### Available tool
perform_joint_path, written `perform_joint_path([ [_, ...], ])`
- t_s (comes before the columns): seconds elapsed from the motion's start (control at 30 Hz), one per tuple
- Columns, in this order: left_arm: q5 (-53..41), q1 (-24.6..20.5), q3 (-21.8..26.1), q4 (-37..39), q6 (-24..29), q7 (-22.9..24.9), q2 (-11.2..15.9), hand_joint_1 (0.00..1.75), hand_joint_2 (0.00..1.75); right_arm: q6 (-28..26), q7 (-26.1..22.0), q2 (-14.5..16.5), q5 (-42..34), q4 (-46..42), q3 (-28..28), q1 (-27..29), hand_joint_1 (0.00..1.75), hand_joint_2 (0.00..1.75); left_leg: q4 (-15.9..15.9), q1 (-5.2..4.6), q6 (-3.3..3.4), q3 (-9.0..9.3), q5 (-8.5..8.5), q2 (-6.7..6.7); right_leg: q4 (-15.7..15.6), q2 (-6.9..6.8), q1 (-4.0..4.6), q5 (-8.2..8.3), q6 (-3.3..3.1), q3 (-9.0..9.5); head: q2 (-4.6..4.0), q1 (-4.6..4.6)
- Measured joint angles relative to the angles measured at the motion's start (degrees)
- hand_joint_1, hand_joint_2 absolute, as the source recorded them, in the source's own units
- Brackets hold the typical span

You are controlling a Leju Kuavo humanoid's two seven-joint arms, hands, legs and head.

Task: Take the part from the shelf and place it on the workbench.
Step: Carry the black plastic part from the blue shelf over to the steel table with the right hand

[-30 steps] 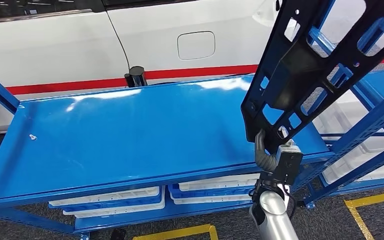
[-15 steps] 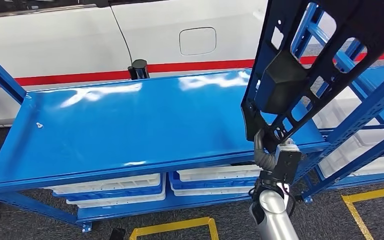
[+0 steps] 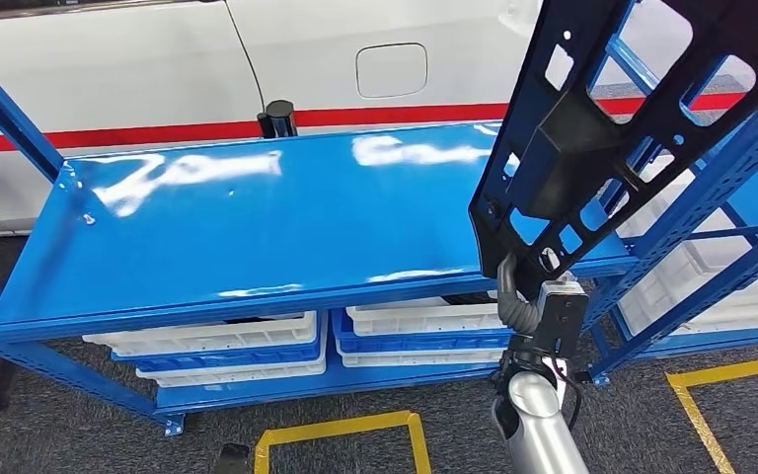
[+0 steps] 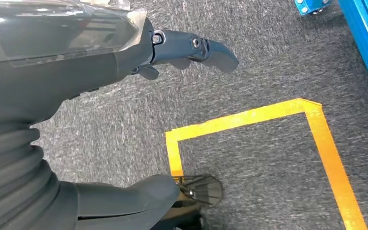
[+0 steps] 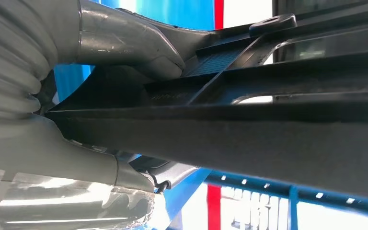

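Right hand (image 3: 520,296): clamped on the lower end of the black part (image 3: 602,128), a long perforated panel held raised and tilted in the air at the right end of the blue workbench (image 3: 257,237), with the blue shelf (image 3: 720,188) uprights just behind it. Left hand (image 4: 76,48): hanging over grey carpet marked with yellow floor tape (image 4: 268,115), fingers apart and holding nothing. White bins (image 3: 217,346) sit on the workbench's lower level; a white vehicle (image 3: 355,59) with a red stripe stands behind.
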Motion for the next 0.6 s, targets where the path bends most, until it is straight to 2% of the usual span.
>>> perform_joint_path([
  [0.07,-0.12,-0.04,-0.06,0.0,0.07,0.23,-0.03,0.0,1.75,-0.18,-0.01,-0.01,0.05,-0.01,0.03,0.08,1.75,1.75,-0.37,0.03,0.94,-0.45,0.83,0.23,0.27,-0.06,-0.08,-0.02,0.7,-0.51,0.0,-0.03],
  [0.1,-0.18,-0.09,-0.1,0.0,0.1,0.34,-0.05,0.0,1.75,-0.31,-0.01,-0.03,0.09,-0.02,0.04,0.12,1.75,1.75,-0.58,0.1,1.5,-0.79,1.36,0.37,1.19,-0.06,-0.06,-0.88,0.76,-1.07,0.0,0.1],
  [0.13,-0.28,-0.14,-0.17,0.0,0.13,0.44,-0.08,0.0,1.75,-0.44,-0.01,-0.05,0.14,-0.02,0.04,0.14,1.75,1.75,-0.74,0.19,1.96,-1.25,1.9,0.52,3.27,-0.07,-0.04,-2.52,0.59,-2.02,0.0,0.25],
  [0.2,-0.44,-0.2,-0.29,0.0,0.13,0.66,-0.16,0.0,1.75,-0.61,0.04,-0.08,0.26,-0.02,0.05,0.24,1.75,1.75,-0.7,0.03,2.41,-2.5,2.79,0.7,10.34,-0.05,-0.05,-6.78,0.18,-4.52,0.0,0.52],
  [0.23,-0.51,-0.19,-0.33,0.0,0.13,0.79,-0.19,0.0,1.75,-0.64,0.13,-0.08,0.36,-0.02,0.06,0.39,1.75,1.75,-0.67,-0.04,2.47,-3.18,3.28,0.78,13.83,-0.05,-0.07,-8.27,0.27,-5.44,0.0,0.55],
  [0.27,-0.55,-0.17,-0.36,0.0,0.15,0.92,-0.21,0.0,1.75,-0.66,0.24,-0.08,0.47,-0.02,0.06,0.57,1.75,1.75,-0.63,-0.08,2.46,-3.83,3.75,0.83,15.74,-0.05,-0.08,-8.75,0.59,-5.55,0.0,0.54],
  [0.3,-0.57,-0.16,-0.37,-0.01,0.17,1.04,-0.2,0.0,1.75,-0.67,0.37,-0.09,0.6,-0.03,0.06,0.73,1.75,1.75,-0.6,-0.11,2.4,-4.39,4.17,0.85,15.58,-0.05,-0.08,-8.31,1.05,-4.66,0.0,0.56],
  [0.33,-0.57,-0.14,-0.38,-0.02,0.21,1.14,-0.21,0.0,1.75,-0.68,0.55,-0.09,0.75,-0.08,0.06,0.85,1.75,1.75,-0.54,-0.11,2.28,-4.89,4.56,0.85,12.94,-0.06,-0.09,-7.17,1.53,-2.51,0.0,0.55],
  [0.37,-0.57,-0.14,-0.41,-0.05,0.25,1.21,-0.23,0.0,1.75,-0.68,0.68,-0.09,0.9,-0.18,0.06,0.88,1.75,1.75,-0.43,-0.1,2.09,-5.27,4.89,0.85,8.78,-0.07,-0.1,-6.07,1.83,0.36,0.0,0.57],
  [0.4,-0.57,-0.13,-0.44,-0.11,0.28,1.27,-0.26,0.0,1.75,-0.68,0.81,-0.07,1.05,-0.32,0.07,0.86,1.75,1.75,-0.28,-0.22,1.86,-5.67,5.15,0.85,4.45,-0.07,-0.01,-5.49,1.86,3.3,0.0,0.57],
  [0.43,-0.57,-0.11,-0.47,-0.2,0.33,1.32,-0.29,0.0,1.75,-0.68,0.9,-0.04,1.18,-0.5,0.09,0.86,1.75,1.75,-0.14,-0.33,1.56,-5.98,5.44,0.85,1.05,-0.05,0.14,-5.21,1.65,5.47,0.0,0.51],
  [0.47,-0.57,-0.09,-0.5,-0.31,0.41,1.34,-0.31,0.0,1.75,-0.67,0.96,-0.01,1.26,-0.65,0.11,0.9,1.75,1.75,0.0,-0.45,1.27,-6.2,5.73,0.86,-0.79,-0.01,0.29,-5.35,1.32,6.42,0.0,0.49],
  [0.53,-0.57,0.04,-0.57,-0.49,0.56,1.39,-0.36,0.0,1.75,-0.66,1.05,0.01,1.33,-0.81,0.12,1.16,1.75,1.75,0.04,-0.52,0.7,-6.44,6.25,0.88,-1.34,0.08,0.33,-5.3,0.55,6.06,0.0,0.35],
  [0.57,-0.57,0.11,-0.6,-0.55,0.63,1.41,-0.36,0.0,1.75,-0.64,1.09,0.01,1.34,-0.85,0.13,1.29,1.75,1.75,0.25,-0.43,0.44,-6.65,6.12,0.83,-1.4,0.07,0.08,-5.08,0.09,5.78,0.0,0.35],
  [0.6,-0.56,0.17,-0.62,-0.58,0.65,1.42,-0.36,0.0,1.75,-0.63,1.11,0.01,1.36,-0.92,0.15,1.39,1.75,1.75,1.22,-0.31,0.13,-7.17,5.05,0.73,-1.45,0.03,-0.16,-4.72,-0.56,5.58,0.0,0.24],
])
